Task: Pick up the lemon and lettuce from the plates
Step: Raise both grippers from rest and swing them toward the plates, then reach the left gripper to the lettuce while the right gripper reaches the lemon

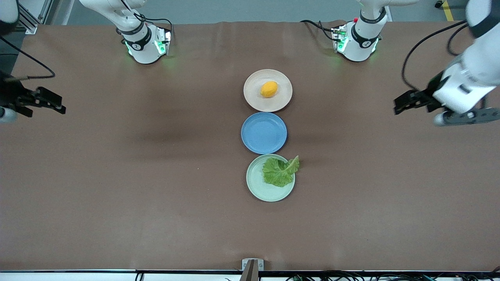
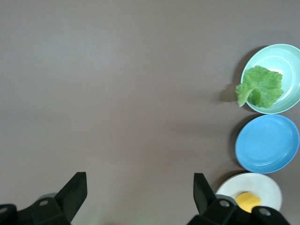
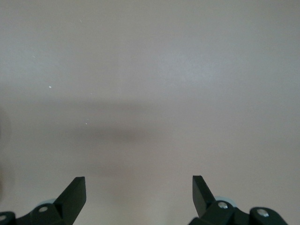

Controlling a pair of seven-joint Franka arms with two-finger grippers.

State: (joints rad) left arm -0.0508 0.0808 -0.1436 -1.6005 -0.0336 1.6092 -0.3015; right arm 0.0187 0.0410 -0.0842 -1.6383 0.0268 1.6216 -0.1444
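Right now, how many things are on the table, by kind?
Plates: 3, the pink plate, the blue plate, the green plate
Lemon: 1, on the pink plate
Lettuce: 1, on the green plate
Total: 5
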